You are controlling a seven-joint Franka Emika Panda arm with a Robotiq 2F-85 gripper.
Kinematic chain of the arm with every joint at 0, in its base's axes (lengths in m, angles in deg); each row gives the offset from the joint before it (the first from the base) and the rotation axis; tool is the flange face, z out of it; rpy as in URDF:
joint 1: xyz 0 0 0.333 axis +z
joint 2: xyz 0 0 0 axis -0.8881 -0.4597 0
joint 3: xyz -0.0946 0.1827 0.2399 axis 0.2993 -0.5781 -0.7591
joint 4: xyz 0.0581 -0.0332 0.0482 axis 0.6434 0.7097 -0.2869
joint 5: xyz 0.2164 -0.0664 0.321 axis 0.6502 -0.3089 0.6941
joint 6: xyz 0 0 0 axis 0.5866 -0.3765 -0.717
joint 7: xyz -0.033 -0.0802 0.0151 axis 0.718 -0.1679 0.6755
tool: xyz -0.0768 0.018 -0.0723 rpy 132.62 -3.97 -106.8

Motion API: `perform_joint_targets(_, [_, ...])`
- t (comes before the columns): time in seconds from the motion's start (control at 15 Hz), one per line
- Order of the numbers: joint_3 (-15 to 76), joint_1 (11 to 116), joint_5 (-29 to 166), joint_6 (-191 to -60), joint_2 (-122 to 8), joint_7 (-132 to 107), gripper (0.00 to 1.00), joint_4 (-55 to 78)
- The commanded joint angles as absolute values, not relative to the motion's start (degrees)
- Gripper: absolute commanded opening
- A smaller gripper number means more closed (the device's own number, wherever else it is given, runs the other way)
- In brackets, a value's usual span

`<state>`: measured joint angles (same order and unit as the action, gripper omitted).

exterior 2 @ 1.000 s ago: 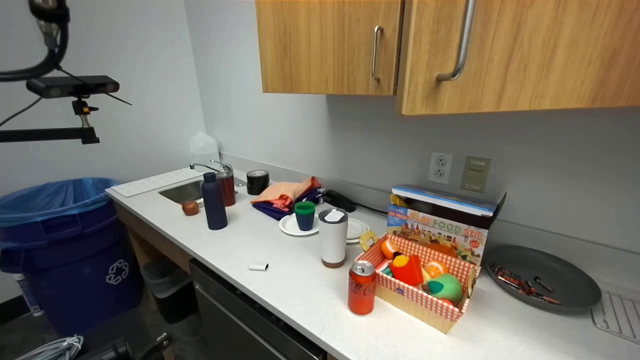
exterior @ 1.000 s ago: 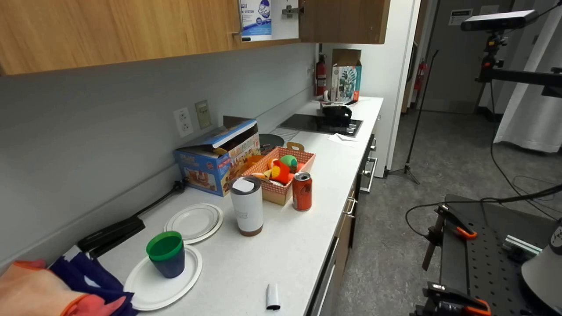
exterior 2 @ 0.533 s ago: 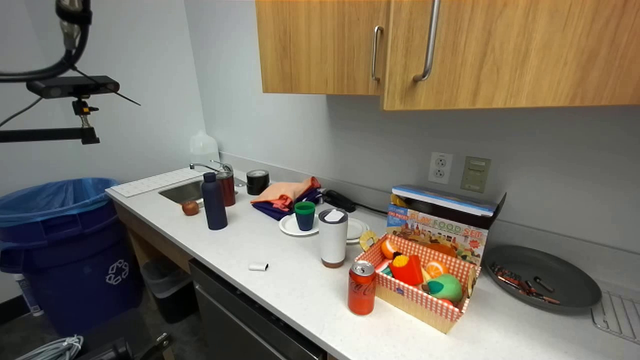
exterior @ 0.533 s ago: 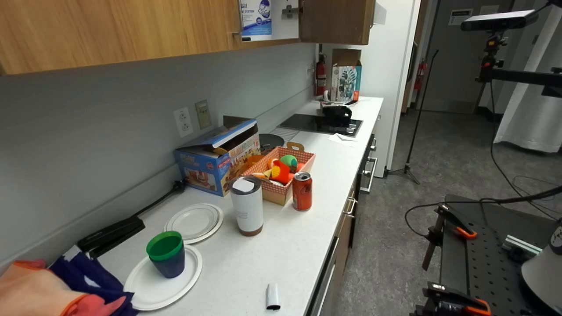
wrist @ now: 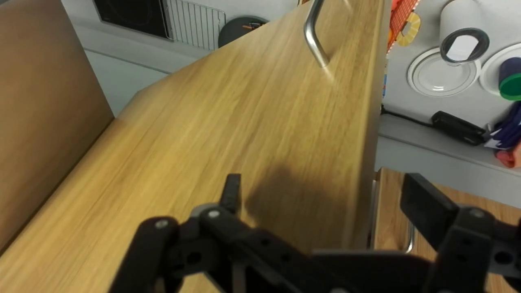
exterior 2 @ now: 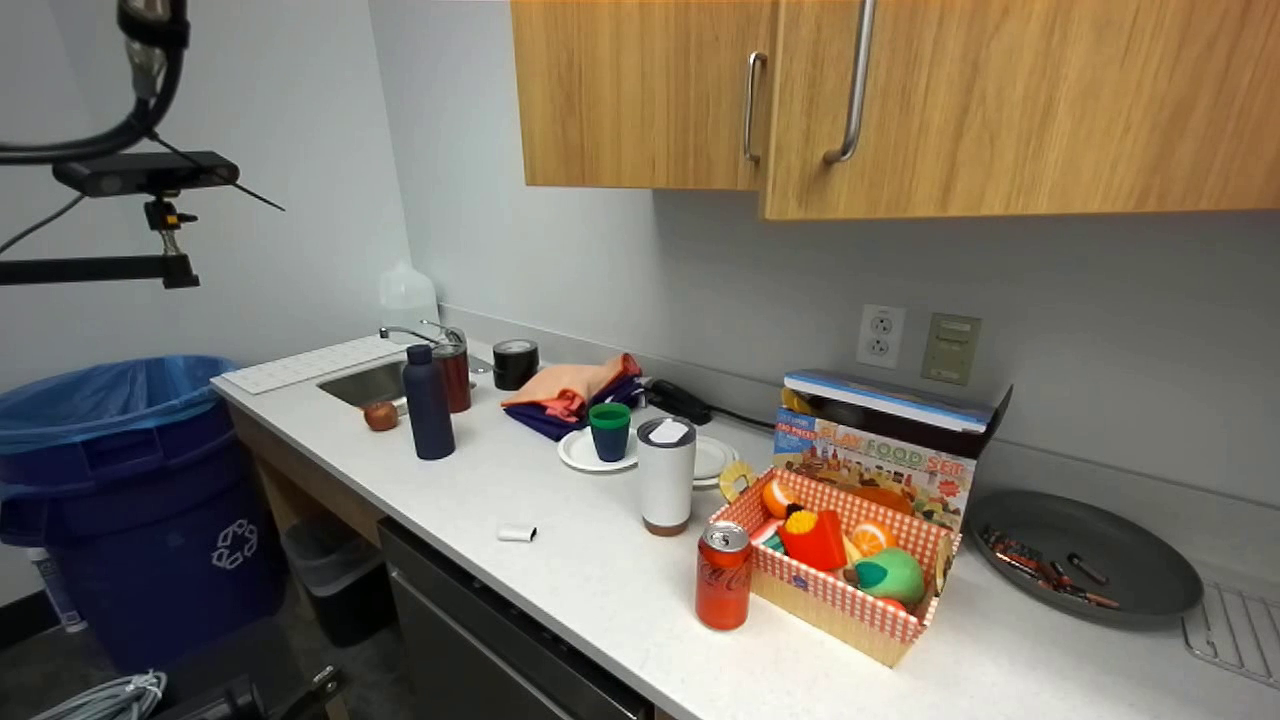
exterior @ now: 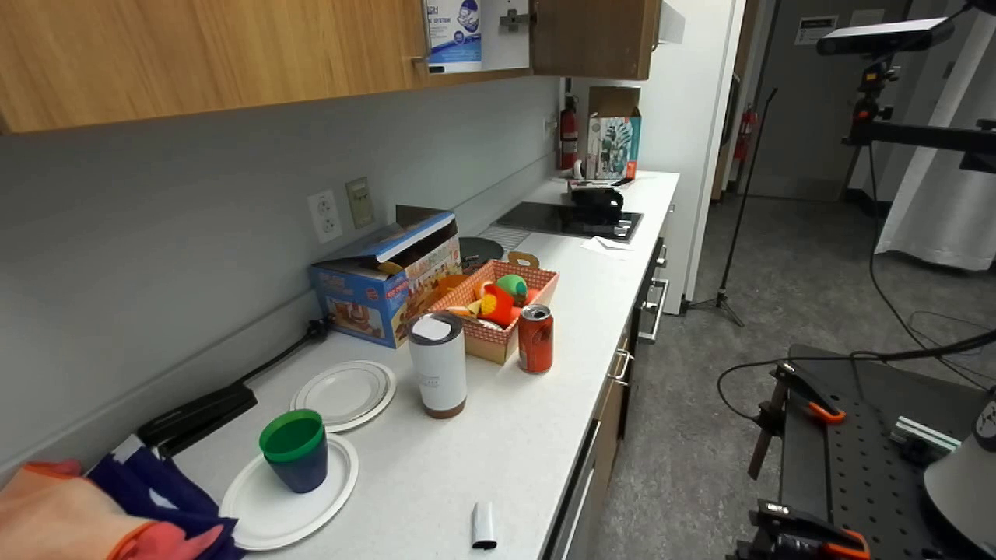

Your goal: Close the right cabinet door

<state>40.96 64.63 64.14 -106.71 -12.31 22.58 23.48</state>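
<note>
One pincer [wrist: 323,193] spread wide; right cabinet door [exterior 2: 1010,110] nearer closed than moments ago, still ajar

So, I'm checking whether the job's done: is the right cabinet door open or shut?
Open: in an exterior view, the right cabinet door juts outward, with a printed package showing inside the cabinet.

1. Red can [exterior 2: 724,585] is standing on table [exterior 2: 590,580], beside toy-food basket [exterior 2: 835,622].
2. Green-topped cup [exterior: 299,457] is sitting on plate [exterior: 261,513].
3. Dark pan [exterior 2: 1145,570] is lying beside rack [exterior 2: 1240,630].
4. Navy bottle [exterior 2: 428,405] is standing near sink [exterior 2: 356,387].
</note>
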Motion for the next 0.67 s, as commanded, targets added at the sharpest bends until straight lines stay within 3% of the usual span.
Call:
perform_joint_targets(0.0, [40.5,65.4,64.8,-107.6,-13.6,28.3,1.00,22.0])
perform_joint_targets(0.6, [40.1,70.1,70.4,-118.7,-19.9,44.0,1.00,17.2])
